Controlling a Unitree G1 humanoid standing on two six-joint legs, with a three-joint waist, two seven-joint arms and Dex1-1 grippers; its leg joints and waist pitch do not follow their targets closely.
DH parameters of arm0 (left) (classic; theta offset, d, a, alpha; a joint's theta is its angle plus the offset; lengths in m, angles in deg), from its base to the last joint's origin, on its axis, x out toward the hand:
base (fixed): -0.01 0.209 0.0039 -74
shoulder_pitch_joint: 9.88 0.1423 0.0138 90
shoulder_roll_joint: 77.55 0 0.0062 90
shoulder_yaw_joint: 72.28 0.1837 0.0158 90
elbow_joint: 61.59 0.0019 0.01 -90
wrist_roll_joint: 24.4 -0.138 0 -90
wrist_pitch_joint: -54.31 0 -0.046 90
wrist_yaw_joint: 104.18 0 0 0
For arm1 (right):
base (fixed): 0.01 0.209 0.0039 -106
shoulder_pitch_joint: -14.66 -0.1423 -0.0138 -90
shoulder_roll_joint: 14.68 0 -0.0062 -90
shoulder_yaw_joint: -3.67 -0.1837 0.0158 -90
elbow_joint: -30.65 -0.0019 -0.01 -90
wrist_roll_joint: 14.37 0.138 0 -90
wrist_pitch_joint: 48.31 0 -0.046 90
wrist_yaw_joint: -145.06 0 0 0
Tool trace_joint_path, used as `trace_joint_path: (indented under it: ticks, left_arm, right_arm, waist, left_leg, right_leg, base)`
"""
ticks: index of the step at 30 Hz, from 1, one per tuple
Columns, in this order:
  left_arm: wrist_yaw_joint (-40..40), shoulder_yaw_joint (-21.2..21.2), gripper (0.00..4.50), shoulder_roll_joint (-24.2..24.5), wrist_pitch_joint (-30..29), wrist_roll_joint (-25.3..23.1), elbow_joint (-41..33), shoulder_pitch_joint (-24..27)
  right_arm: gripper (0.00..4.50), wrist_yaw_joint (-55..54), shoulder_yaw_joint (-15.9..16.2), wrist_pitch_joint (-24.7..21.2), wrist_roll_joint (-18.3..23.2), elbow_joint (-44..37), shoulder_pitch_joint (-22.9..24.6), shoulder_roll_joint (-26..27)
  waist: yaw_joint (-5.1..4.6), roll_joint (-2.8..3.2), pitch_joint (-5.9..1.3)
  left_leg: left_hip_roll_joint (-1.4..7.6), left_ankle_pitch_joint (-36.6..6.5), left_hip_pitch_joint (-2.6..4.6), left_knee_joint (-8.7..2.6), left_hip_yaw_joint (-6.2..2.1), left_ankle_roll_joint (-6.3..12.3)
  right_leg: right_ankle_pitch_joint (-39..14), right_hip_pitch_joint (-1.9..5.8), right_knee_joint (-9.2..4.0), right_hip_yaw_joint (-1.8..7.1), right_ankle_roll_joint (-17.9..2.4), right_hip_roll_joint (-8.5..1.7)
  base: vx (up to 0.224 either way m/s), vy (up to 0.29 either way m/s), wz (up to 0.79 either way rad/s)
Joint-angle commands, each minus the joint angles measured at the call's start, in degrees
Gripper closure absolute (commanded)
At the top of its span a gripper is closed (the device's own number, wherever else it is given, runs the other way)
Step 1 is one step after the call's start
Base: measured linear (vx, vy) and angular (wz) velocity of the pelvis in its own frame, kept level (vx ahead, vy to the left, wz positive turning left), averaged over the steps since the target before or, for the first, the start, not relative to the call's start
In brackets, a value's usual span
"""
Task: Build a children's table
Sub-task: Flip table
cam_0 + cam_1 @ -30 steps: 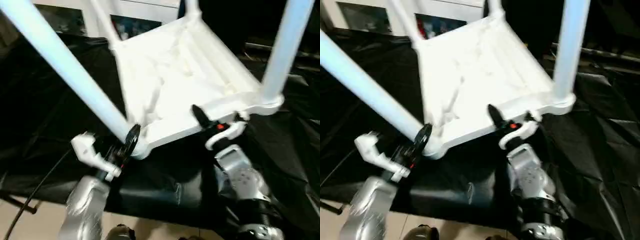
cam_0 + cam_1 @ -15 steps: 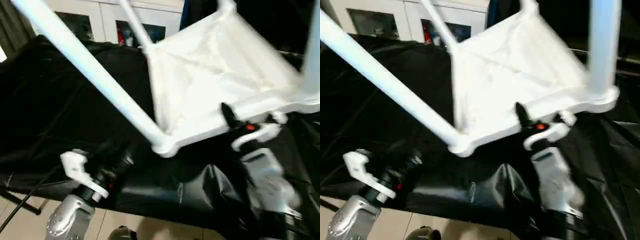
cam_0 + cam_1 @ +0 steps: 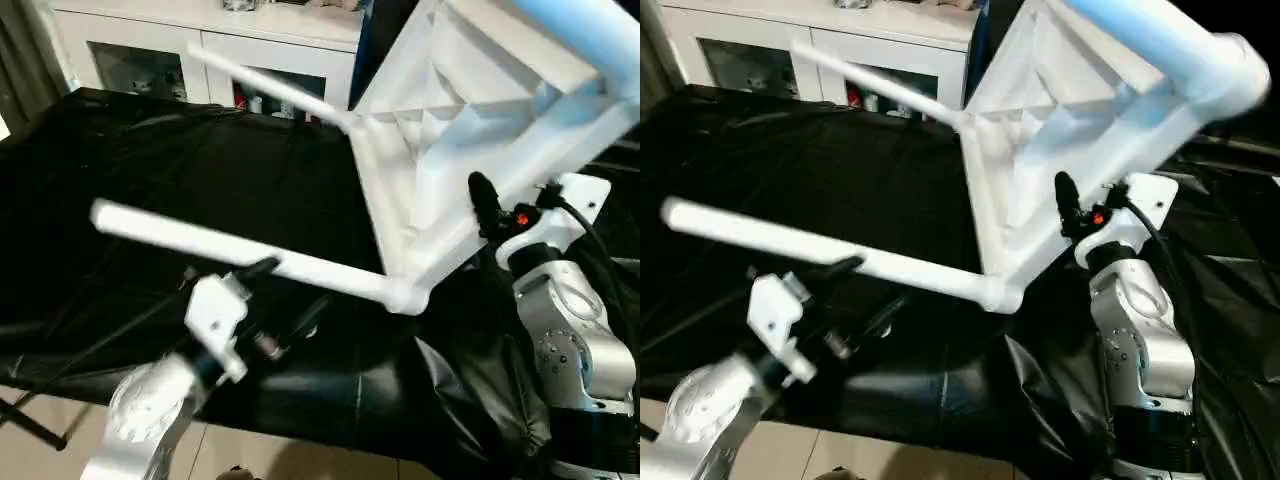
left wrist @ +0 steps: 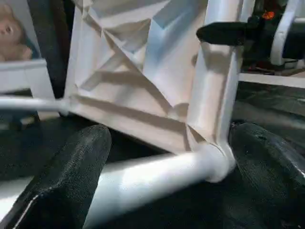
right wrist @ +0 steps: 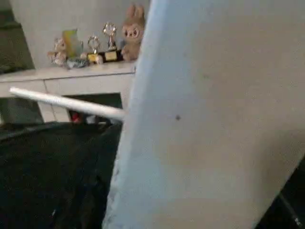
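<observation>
Legs are already seated in the children's table [image 3: 470,110], which stands tipped up on its side on the black-draped surface [image 3: 200,170], ribbed underside turned toward the left tool [image 3: 262,300]. The right tool [image 3: 487,212] is clenched on the tabletop's near rim, one black finger [image 3: 484,200] lying against the ribbed side, and it steadies the tipped assembly by that one edge. The left tool is released, its two black fingers [image 4: 66,176] spread to either side of the near leg [image 3: 240,255], which passes just above and between them without being gripped. Slippage looks like the main risk: a single pinch on smooth plastic, with long legs levering against it, could let the table twist or topple onto the surface. That free leg could also strike the left tool's wrist if the table swings further, and a sideways knock might loosen it in its corner socket [image 3: 405,295].
</observation>
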Motion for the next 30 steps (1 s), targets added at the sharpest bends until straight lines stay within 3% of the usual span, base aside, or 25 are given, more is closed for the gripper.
trace_joint_path:
  ticks: [1, 6, 11, 17, 20, 23, 24, 27, 28, 30]
  left_arm:
    - [0.7, 1.1, 0.00, 0.0, -0.6, -1.2, -1.1, -0.6]
    - [1.5, 1.8, 0.00, 0.4, -2.1, -2.6, -2.1, -2.3]
    - [2.4, 3.1, 0.00, 3.2, -2.2, -9.2, -1.0, -5.7]
    - [2.4, 3.5, 0.00, 6.0, 0.5, -14.2, 0.7, -11.0]
    - [2.3, 4.0, 0.00, 9.1, -1.2, -19.0, 0.9, -16.5]
    - [4.3, 0.8, 0.00, 5.9, -7.6, -13.8, 1.4, -20.4]
    - [4.7, -0.1, 0.00, 5.5, -7.7, -13.2, 2.2, -23.7]
    - [3.4, 0.5, 0.00, 7.0, -3.9, -15.1, 3.6, -27.0]
    - [3.5, 0.9, 0.00, 7.8, -1.5, -17.1, 4.6, -28.5]
    - [3.8, 1.6, 0.00, 9.0, 1.0, -20.2, 5.5, -30.6]
  right_arm:
    - [2.38, -1.9, 0.2, -2.0, -3.1, 1.5, 1.7, -0.9]
    - [2.40, -5.1, -0.3, -2.9, -6.2, 1.4, 1.4, -0.6]
    - [2.41, -8.2, 0.3, -3.2, -9.0, 2.0, 1.1, -1.2]
    - [2.41, -6.7, 3.2, -4.4, -11.7, 1.8, 0.3, -2.7]
    - [2.44, -3.5, 6.4, -6.9, -13.0, 0.8, 0.3, -5.1]
    - [2.46, -2.3, 7.4, -8.0, -13.6, 0.4, 0.4, -6.3]
    - [2.46, -2.2, 7.6, -7.8, -14.2, 0.8, 0.2, -6.8]
    - [2.46, -2.4, 7.7, -7.3, -15.2, 1.7, -0.2, -7.2]
    - [2.46, -3.1, 7.7, -7.0, -15.9, 2.3, -0.5, -7.0]
    - [2.46, -3.1, 7.8, -6.8, -16.1, 3.1, -0.8, -6.7]
  waist:
    - [-0.30, 0.61, -2.11]
    - [-0.24, 0.55, -2.18]
    - [0.09, 0.68, -2.01]
    - [0.15, 0.51, -2.17]
    - [-0.02, 0.25, -2.12]
    - [-0.33, 0.26, -1.92]
    - [-0.48, -0.09, -1.86]
    - [-0.51, 0.08, -1.98]
    - [-0.53, -0.15, -1.97]
    - [-0.60, 0.09, -1.93]
  left_leg:
    - [3.90, -22.6, 1.36, -5.83, -2.46, -5.53]
    - [3.95, -21.5, 1.31, -5.80, -2.42, -5.18]
    - [3.89, -24.8, 1.85, -5.96, -2.60, -6.41]
    - [3.82, -23.5, 1.70, -5.96, -2.62, -6.47]
    - [3.81, -21.5, 1.40, -5.91, -2.58, -5.72]
    - [3.74, -21.0, 1.50, -5.81, -2.50, -5.93]
    - [3.76, -20.6, 1.24, -5.80, -2.56, -5.59]
    - [3.71, -19.7, 1.25, -5.72, -2.64, -5.14]
    - [3.78, -19.7, 1.21, -5.73, -2.61, -4.90]
    - [3.85, -19.0, 1.14, -5.75, -2.63, -4.85]
  right_leg:
    - [-13.9, -0.14, -4.57, 2.38, -4.5, -2.69]
    - [-14.0, -0.06, -4.54, 2.33, -4.9, -2.67]
    - [-17.9, -0.59, -4.95, 2.34, -3.4, -2.65]
    - [-14.6, -0.37, -4.61, 2.30, -3.6, -2.61]
    - [-11.9, -0.10, -4.34, 2.29, -4.2, -2.60]
    - [-11.7, -0.11, -4.02, 2.28, -5.4, -2.74]
    - [-11.5, 0.07, -4.18, 2.29, -6.0, -2.85]
    - [-11.0, 0.05, -4.14, 2.21, -6.3, -2.78]
    - [-11.2, 0.15, -4.24, 2.21, -6.2, -2.82]
    - [-10.6, 0.15, -4.13, 2.25, -6.2, -2.85]
  base:
    - [0.000, 0.000, 0.00]
    - [0.000, 0.000, 0.00]
    - [0.000, 0.000, 0.00]
    - [0.000, 0.000, 0.00]
    - [0.000, 0.000, 0.00]
    - [0.000, 0.000, 0.00]
    - [0.000, 0.000, 0.00]
    - [0.000, 0.000, 0.00]
    - [0.000, 0.000, 0.00]
    - [0.000, 0.000, 0.00]
